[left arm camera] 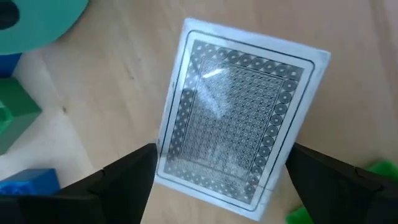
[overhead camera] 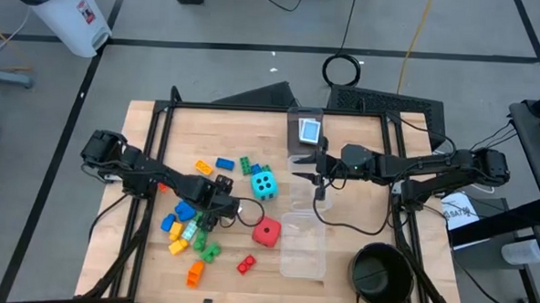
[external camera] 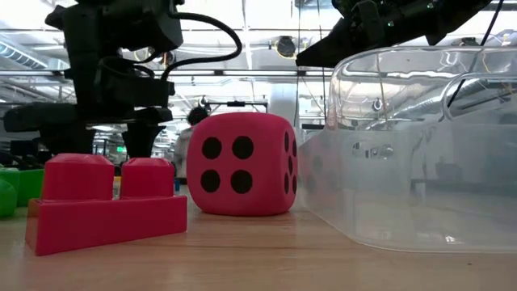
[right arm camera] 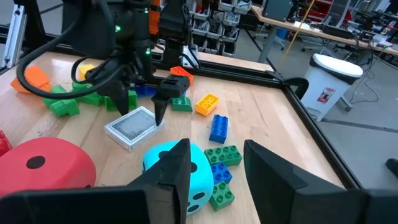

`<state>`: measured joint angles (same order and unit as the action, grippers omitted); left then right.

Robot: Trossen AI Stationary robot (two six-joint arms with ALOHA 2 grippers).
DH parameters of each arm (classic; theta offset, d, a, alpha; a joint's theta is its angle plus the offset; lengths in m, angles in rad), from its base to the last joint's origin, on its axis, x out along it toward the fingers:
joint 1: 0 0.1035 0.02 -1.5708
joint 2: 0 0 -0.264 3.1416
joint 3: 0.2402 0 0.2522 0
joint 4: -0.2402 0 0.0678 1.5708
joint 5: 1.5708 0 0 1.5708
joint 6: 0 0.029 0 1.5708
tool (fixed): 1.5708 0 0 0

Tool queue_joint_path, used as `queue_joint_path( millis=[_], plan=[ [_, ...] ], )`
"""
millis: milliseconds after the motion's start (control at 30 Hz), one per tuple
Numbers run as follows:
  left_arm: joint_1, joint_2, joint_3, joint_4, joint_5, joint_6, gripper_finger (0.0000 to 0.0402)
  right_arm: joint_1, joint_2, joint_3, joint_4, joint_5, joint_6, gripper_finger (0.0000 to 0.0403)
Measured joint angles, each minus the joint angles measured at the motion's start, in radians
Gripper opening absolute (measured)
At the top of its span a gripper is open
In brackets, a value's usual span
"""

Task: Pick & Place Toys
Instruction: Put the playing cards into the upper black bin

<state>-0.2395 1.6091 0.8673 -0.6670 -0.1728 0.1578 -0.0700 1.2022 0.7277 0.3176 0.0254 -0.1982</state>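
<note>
A stack of white cards with a patterned back (left arm camera: 239,118) lies flat on the wooden table. My left gripper (left arm camera: 222,158) is open above it, one finger on each side; the right wrist view shows this too (right arm camera: 144,107). Around it lie coloured bricks (overhead camera: 189,230), a cyan die (overhead camera: 263,183) and a red die (overhead camera: 266,232). My right gripper (overhead camera: 308,169) is open and empty, held in the air to the right of the cyan die (right arm camera: 180,168). A red brick (external camera: 105,202) rests on the table near the front edge. My left gripper comes at the card stack from above, its fingers (left arm camera: 134,171) standing close beside the stack's two long edges (left arm camera: 163,155) near one end. The stack lies flat on the table. I cannot tell whether the fingers touch it.
Clear plastic boxes stand right of the dice (overhead camera: 302,249) and a dark grey one at the far middle (overhead camera: 306,126), the far one holding a card. A black round bowl (overhead camera: 380,275) sits at the near right. Blue, green and yellow bricks (right arm camera: 214,127) lie beyond the cyan die.
</note>
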Motion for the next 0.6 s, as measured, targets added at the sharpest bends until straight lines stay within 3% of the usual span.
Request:
queue_joint_path(
  millis=[467, 600],
  plan=[
    [0.130, 0.008, 0.000, 0.109, 0.020, 0.162, 0.0353, 0.000, 0.000, 0.000, -0.002, 0.000, 0.002, 0.0118],
    [0.176, 0.011, -0.001, 0.139, 0.082, 0.161, 0.0353, 0.000, 0.000, 0.000, -0.003, 0.000, 0.001, 0.0118]
  ],
)
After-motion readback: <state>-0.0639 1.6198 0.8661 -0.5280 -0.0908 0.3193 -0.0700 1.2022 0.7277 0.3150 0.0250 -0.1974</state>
